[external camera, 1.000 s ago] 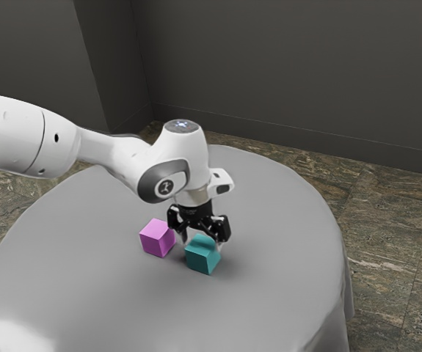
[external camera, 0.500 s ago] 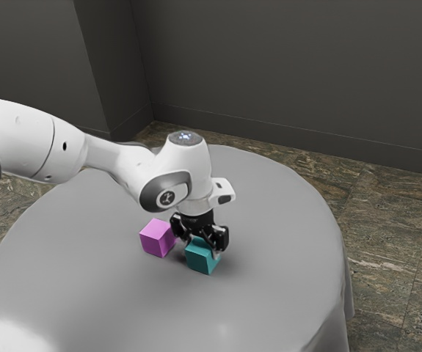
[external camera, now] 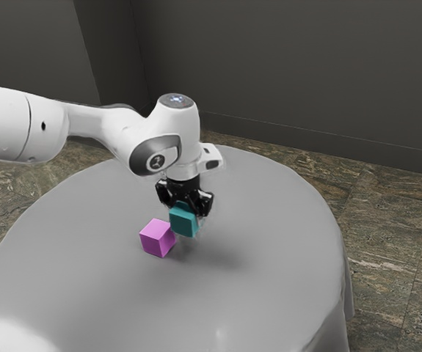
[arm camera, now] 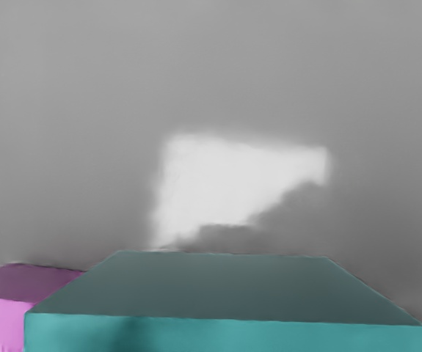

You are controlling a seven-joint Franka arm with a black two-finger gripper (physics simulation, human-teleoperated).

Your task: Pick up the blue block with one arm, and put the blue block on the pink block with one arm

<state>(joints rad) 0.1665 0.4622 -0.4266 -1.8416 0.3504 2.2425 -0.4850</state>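
Note:
The teal-blue block (external camera: 184,220) hangs above the grey tablecloth, held between the black fingers of my gripper (external camera: 185,213), which is shut on it. The pink block (external camera: 157,237) rests on the cloth just below and toward the exterior view's left of the lifted block. In the wrist view the blue block (arm camera: 218,304) looms large right under my hand, and a corner of the pink block (arm camera: 9,308) peeks out beside it.
The round table (external camera: 284,279) is draped in grey cloth that falls over its edges. Dark walls stand behind it, and a stone-patterned floor lies around it.
My gripper closed on the blue block and raised it off the table, shifting up and toward the exterior view's left, nearer the pink block. The pink block has stayed put.

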